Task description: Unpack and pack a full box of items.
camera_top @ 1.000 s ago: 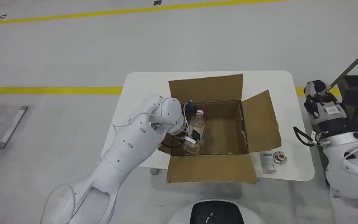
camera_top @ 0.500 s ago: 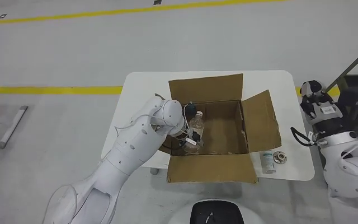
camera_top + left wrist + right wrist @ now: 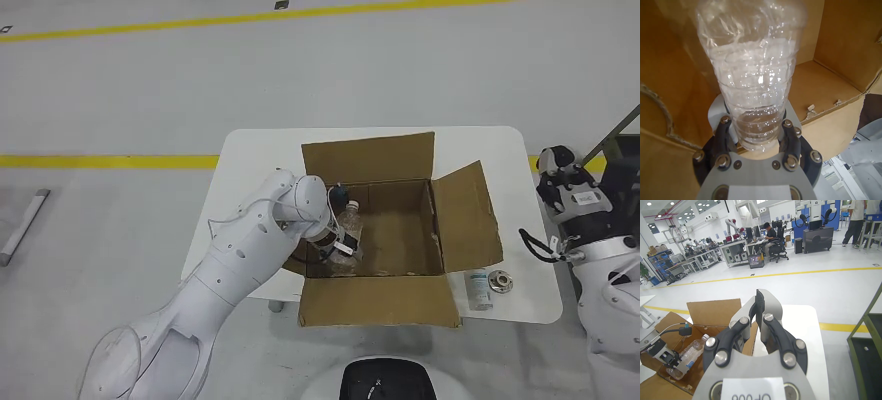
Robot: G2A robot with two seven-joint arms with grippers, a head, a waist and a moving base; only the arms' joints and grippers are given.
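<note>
While the left gripper clamps a clear plastic bottle near its base, the bottle is tilted inside the open cardboard box, close to its left wall. Right gripper: fingers pressed together, empty, by the bench's right edge. A small jar lies on the bench beside the box.

Pale floor, yellow lines, white table, distant workbenches
</note>
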